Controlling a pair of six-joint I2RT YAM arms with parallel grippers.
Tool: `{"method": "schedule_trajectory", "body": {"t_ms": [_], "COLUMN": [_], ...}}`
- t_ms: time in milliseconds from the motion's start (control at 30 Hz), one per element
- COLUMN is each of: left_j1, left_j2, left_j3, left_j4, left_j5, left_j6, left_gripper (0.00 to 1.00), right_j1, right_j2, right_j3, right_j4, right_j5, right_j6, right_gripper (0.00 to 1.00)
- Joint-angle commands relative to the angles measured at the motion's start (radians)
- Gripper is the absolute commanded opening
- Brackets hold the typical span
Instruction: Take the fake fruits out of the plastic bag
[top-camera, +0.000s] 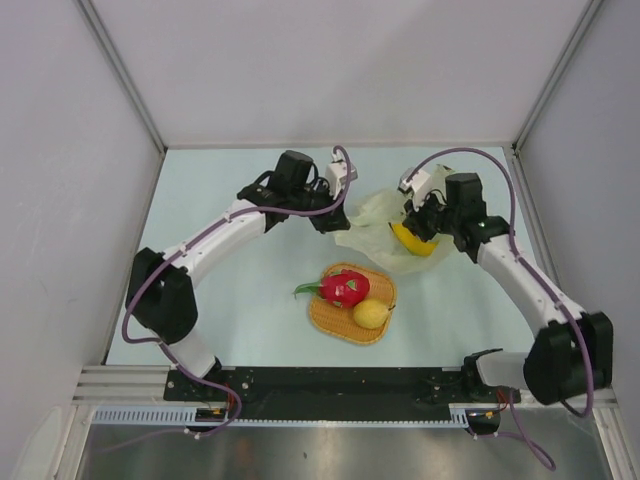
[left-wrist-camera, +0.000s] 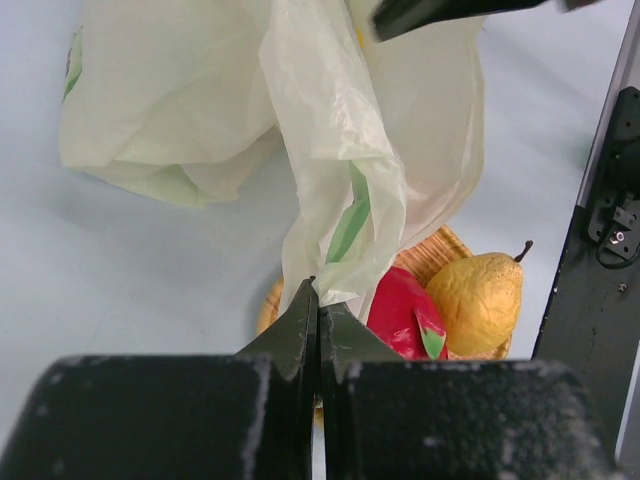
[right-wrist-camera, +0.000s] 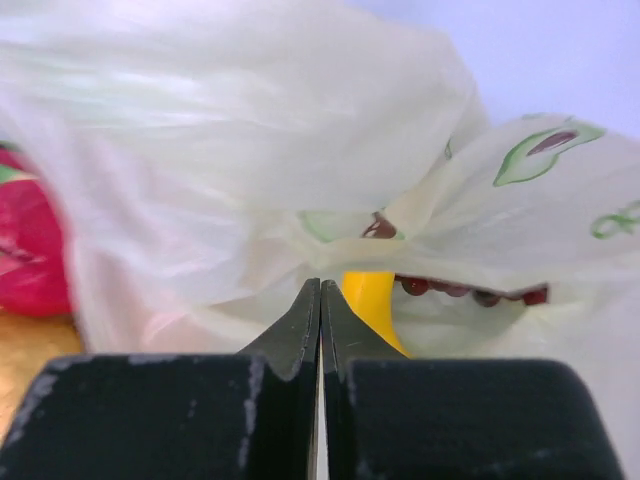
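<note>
A pale blue-green bench (top-camera: 250, 300), enclosed on three sides by plain grey walls (top-camera: 330, 70), is shown from above. An orange woven mat (top-camera: 328, 320) is laid near the bench's middle. Two plastic fruits are set on it, touching each other: a red dragon fruit (top-camera: 345, 288) with green tips and a yellow pear (top-camera: 371, 314). Beyond the mat and slightly to its right the plastic bag (top-camera: 372, 212) is seen, crumpled and translucent, with green printing. Within its mouth a yellow banana (right-wrist-camera: 368, 295) and a dark red grape bunch (right-wrist-camera: 460, 290) are exposed. The left jaws are clenched on a gathered fold of the bag, which in the left wrist view is drawn up over the mat and partly hides the dragon fruit. The right jaws are pressed tightly together at the bag's mouth, just beside the banana. Whether any film is caught between them cannot be told.
</note>
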Motion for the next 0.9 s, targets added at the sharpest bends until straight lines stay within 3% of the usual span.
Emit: {"method": "schedule_trajectory", "body": {"t_ms": [0, 100, 167, 300, 333, 433, 733, 867], "left_j1": [-0.004, -0.004, -0.004, -0.004, -0.004, -0.004, -0.004, -0.004], "left_j2": [0.020, 0.027, 0.027, 0.018, 0.011, -0.002, -0.035, -0.040], "left_j3": [0.066, 0.079, 0.089, 0.095, 0.093, 0.086, 0.055, 0.052], "left_j4": [0.029, 0.035, 0.037, 0.032, 0.029, 0.026, 0.008, 0.006], "left_j5": [0.016, 0.015, 0.019, 0.021, 0.019, 0.010, -0.001, -0.005], "left_j6": [-0.020, -0.034, -0.046, -0.052, -0.051, -0.040, -0.017, -0.016], "left_gripper": [0.00, 0.00, 0.00, 0.00, 0.00, 0.00, 0.00, 0.00], "right_j1": [0.009, 0.009, 0.020, 0.027, 0.027, 0.026, 0.009, 0.003], "right_j2": [-0.142, -0.160, -0.142, -0.056, -0.017, 0.040, 0.254, 0.306], "right_j3": [0.041, 0.017, 0.009, 0.006, 0.004, 0.004, 0.006, 0.006], "right_j4": [-0.197, -0.216, -0.184, -0.104, -0.074, -0.014, 0.074, 0.124], "right_j5": [-0.027, -0.011, -0.002, 0.050, 0.062, 0.119, 0.170, 0.209], "right_j6": [-0.060, -0.042, -0.025, 0.004, 0.004, -0.007, -0.079, -0.105], "right_gripper": [0.00, 0.01, 0.16, 0.25, 0.34, 0.46, 0.54, 0.49]}}
